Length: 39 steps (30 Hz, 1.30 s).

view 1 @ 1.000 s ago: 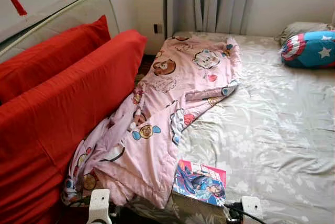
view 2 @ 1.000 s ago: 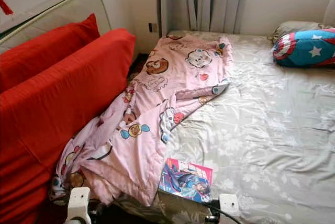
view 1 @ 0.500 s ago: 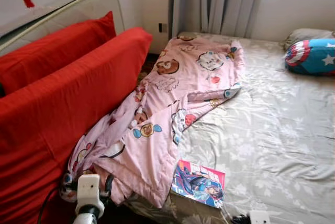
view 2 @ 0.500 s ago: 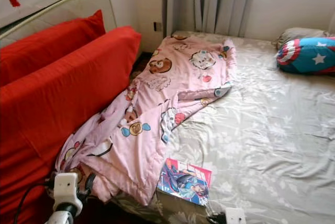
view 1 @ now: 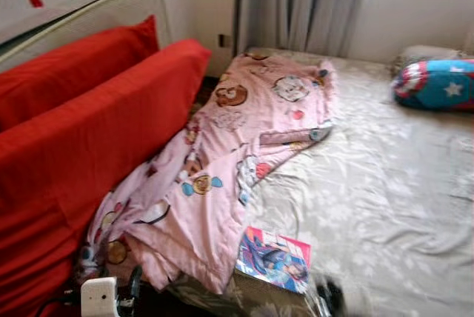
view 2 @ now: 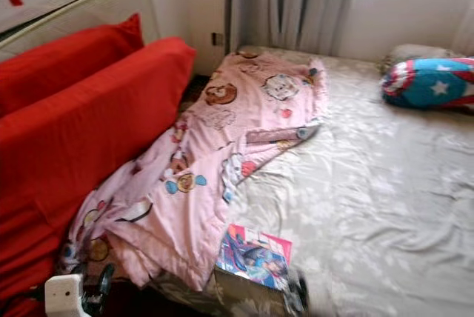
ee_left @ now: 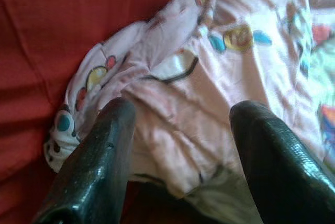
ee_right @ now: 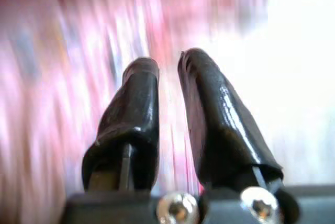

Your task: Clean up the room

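Left gripper open, aimed at the blanket's hanging corner, likely to grasp it; right gripper nearly closed, empty, near the book.

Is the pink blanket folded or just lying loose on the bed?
Loose: the pink blanket lies rumpled along the bed, its lower end bunched and hanging over the edge.

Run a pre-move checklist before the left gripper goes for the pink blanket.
1. Left gripper open: ok, fingers spread wide.
2. Aimed at the pink blanket: ok, its bunched lower edge lies between the fingers.
3. Contact with the blanket: cannot tell.
4. Magazine clear of the blanket: not ok, it lies right beside the hem.
5. Right gripper steady: not ok, its view is motion-blurred.
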### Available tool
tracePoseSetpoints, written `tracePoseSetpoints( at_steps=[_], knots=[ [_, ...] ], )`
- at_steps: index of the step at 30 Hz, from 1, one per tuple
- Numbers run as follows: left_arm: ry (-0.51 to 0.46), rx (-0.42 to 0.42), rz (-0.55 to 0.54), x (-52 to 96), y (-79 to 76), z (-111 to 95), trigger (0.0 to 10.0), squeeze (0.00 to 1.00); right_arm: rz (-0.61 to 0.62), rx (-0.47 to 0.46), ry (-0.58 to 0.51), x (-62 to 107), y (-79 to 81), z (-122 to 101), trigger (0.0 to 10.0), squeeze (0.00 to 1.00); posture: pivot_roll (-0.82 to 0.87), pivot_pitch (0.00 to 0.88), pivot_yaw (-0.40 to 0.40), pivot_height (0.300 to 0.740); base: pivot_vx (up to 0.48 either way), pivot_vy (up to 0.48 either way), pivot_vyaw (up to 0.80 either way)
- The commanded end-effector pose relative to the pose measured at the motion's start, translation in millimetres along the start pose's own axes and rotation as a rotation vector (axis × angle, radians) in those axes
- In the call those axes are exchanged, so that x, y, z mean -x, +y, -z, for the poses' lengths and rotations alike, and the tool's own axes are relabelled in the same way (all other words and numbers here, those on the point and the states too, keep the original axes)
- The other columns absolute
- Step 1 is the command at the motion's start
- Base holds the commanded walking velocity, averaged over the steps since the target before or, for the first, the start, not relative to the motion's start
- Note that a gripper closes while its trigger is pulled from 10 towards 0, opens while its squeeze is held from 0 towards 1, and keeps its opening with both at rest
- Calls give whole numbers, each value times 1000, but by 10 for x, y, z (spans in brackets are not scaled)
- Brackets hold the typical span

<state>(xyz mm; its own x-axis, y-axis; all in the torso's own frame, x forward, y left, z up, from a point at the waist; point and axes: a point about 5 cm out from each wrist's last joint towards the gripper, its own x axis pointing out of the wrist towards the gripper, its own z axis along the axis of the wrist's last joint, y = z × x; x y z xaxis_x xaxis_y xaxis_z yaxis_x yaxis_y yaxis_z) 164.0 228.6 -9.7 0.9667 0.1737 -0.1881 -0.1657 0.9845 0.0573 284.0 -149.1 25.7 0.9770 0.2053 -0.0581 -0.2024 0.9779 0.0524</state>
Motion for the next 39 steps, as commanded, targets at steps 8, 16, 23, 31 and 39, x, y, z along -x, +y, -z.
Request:
tracePoseSetpoints(
  at_steps=[8, 16, 23, 31, 39],
  knots=[
    [14, 37, -14, -7, -89, -44, 10000, 0, 99, -32, -13, -77, -122, -90, 10000, 0, -60, 10, -59, 740, 0, 0, 0],
    [-21, 34, -52, -48, -14, -171, 10000, 0, 229, -6, -50, 307, -307, -77, 10000, 0, -70, 99, -62, 740, 0, 0, 0],
    [-27, 31, -47, -89, 8, -240, 10000, 0, 267, -11, 92, 731, -298, 281, 10000, 0, -90, 153, -29, 740, 0, 0, 0],
    [-11, 31, -26, -96, -23, -263, 10000, 0, 251, -30, 116, 622, -211, 266, 10000, 0, -78, 187, -19, 740, 0, 0, 0],
    [-14, 47, -10, -178, -115, -321, 10000, 0, 247, -6, 135, 477, -202, 221, 10000, 0, -72, 210, -12, 740, 0, 0, 0]
  ],
)
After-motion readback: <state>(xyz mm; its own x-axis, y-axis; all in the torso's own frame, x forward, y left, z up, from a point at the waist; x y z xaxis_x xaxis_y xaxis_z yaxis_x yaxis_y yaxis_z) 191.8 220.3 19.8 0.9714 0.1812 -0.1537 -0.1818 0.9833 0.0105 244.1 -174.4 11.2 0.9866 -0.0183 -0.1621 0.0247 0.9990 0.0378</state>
